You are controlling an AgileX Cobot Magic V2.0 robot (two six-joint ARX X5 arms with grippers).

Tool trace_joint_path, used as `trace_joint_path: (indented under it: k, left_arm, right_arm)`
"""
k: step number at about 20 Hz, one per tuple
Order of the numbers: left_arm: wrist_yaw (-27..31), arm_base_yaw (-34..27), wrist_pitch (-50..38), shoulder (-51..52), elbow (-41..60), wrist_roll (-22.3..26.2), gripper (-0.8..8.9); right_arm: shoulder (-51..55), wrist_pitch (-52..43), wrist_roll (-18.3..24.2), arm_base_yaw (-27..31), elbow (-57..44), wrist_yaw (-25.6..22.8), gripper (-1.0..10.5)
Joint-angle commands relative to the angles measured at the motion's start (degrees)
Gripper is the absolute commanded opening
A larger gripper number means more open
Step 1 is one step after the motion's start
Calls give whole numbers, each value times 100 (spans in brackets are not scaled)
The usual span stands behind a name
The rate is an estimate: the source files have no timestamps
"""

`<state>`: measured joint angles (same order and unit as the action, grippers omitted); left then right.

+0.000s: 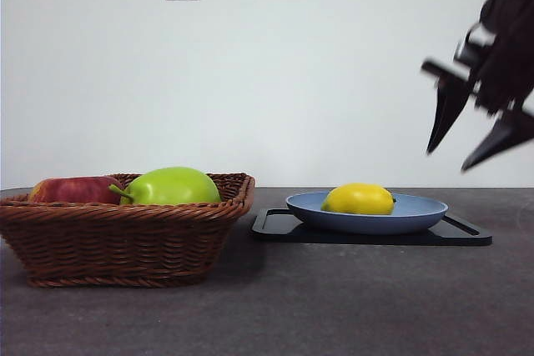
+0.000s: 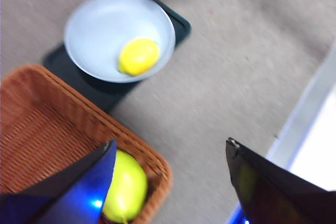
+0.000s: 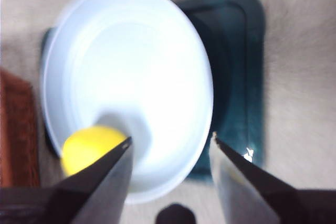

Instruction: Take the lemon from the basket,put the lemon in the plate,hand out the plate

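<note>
Your right gripper point(image 1: 471, 152) hangs above the light-blue plate point(image 1: 417, 214) with its jaws spread wide, holding nothing. The lemon point(image 1: 359, 199) lies in that plate, below its fingers. Your left gripper point(image 2: 170, 169) is open too, empty, over the wicker basket point(image 1: 125, 243). The plate sits on a black tray point(image 1: 467, 235) on the dark table point(image 1: 334, 306); a green fruit point(image 1: 171, 186) and a red apple point(image 1: 71, 189) remain in the basket.

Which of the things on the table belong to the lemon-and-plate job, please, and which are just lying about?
Job: lemon, lying in the plate; basket; right gripper, open above the plate.
Lying about: green fruit, red apple, black tray.
</note>
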<state>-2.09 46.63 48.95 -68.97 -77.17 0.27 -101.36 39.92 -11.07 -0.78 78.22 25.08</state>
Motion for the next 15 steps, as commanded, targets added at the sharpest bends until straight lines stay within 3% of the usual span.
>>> trace_joint_path:
  k: [1,5,7,11,15]
  left_arm:
    - [295,-42,-186,-61,-105,291,281]
    - [505,-271,-398,-61,-105,769,17]
    - [507,-494,-516,-61,-105,929,6]
    - [459,-1191,-562,-57,-74,944,6]
    - [37,-1766,-772,72,26,1014,6]
  right_arm:
    - [466,442,511,-70,92,-361,144]
    - [1596,1047,966,-439,85,-450,25]
    - [2133,1071,1021,-732,59,-601,3]
    - [3213,968,1021,-1541,-212,-1869,3]
    - [4374,389,960,-2168,-874,-2430,3]
